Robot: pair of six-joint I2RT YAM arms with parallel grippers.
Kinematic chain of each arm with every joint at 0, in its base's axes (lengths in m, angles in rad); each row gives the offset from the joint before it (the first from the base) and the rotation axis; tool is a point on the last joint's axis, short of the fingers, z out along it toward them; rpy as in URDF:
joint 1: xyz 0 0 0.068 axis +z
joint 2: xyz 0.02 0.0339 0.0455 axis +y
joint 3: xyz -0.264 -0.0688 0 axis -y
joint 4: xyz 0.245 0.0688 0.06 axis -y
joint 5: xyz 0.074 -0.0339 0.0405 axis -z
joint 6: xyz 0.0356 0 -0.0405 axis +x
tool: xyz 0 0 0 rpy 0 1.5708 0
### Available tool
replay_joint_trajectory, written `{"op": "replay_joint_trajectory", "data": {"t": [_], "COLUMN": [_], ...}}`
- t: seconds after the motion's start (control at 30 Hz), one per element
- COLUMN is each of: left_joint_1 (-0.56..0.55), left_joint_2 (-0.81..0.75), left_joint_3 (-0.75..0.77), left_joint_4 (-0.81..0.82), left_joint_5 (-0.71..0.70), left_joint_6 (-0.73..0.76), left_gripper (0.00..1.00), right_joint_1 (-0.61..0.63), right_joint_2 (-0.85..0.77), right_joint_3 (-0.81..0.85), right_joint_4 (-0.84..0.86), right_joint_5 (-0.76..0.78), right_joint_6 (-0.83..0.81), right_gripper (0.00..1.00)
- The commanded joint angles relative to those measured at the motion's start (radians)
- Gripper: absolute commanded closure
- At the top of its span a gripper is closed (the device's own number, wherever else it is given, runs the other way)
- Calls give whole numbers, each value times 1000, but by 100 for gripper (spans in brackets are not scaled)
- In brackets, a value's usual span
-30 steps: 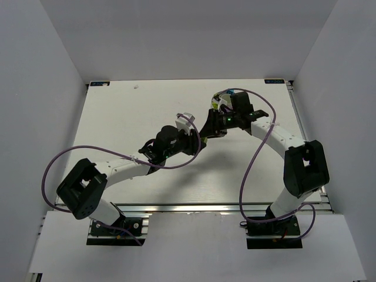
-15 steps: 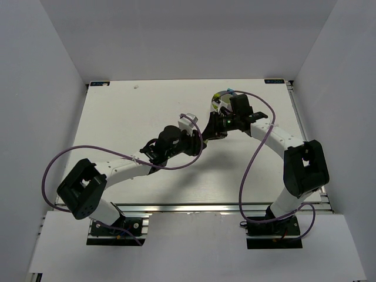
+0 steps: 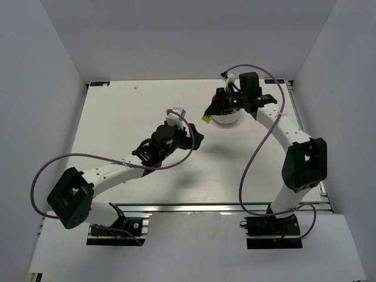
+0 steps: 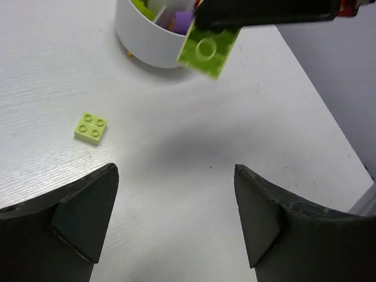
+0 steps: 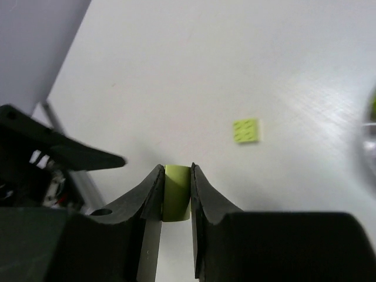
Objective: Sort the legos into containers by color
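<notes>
1. From the top camera I see my right claw (image 3: 209,115) over the desk (image 3: 129,111), just beside the white dish (image 3: 225,119). It is pinching a lime brick (image 3: 207,118). The arm covers most of the dish, so I cannot read its contents here.
2. The left wrist camera fills that in. Inside the dish (image 4: 147,38) sit a purple piece (image 4: 184,23) and a bit of lime (image 4: 141,7), though I cannot tell which compartments they are in. The held lime brick (image 4: 208,50) hangs tilted in front of the dish rim, with its hollow underside facing the lens.
3. That same view shows my left claw (image 4: 176,217) with its jaws spread wide over bare desk and nothing between them. From above, it is just a dark lump (image 3: 197,139).
4. A small lime square (image 4: 91,127) with four studs lies loose on the desk, near the dish but not touching it. I cannot pick it out in the top view.
5. The right wrist camera shows the grip itself: both fingers (image 5: 150,200) are pressed flat against the sides of the lime brick (image 5: 176,197). The small lime square (image 5: 246,130) lies on the desk beyond, well apart. The dish is only a blur at the right edge.
</notes>
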Motion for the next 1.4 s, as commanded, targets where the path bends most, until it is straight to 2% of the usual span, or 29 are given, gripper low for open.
{"op": "replay_joint_trajectory", "data": {"t": [0.0,0.13,0.33,0.9,1.13,1.27,1.37], "left_joint_1": [2,5,21,50,56,59,60], "left_joint_2": [-43,-46,-58,-80,-92,-101,-101], "left_joint_3": [-9,-8,3,-29,-31,-37,-38], "left_joint_4": [-89,-174,-232,-251,-261,-261,-261], "left_joint_5": [-106,-192,-227,-239,-249,-252,-249], "left_joint_6": [-71,-133,-148,-171,-176,-179,-180], "left_gripper": [11,7,7,7,7,7,7], "right_joint_1": [-38,-64,-86,-127,-127,-126,-127], "right_joint_2": [18,31,74,217,254,262,262], "right_joint_3": [85,96,107,182,194,197,197], "right_joint_4": [11,118,212,307,303,298,295], "right_joint_5": [139,353,513,550,530,519,507], "right_joint_6": [-114,-198,-321,-326,-324,-329,-332], "right_gripper": [100,100,100,88,76,58,48]}}
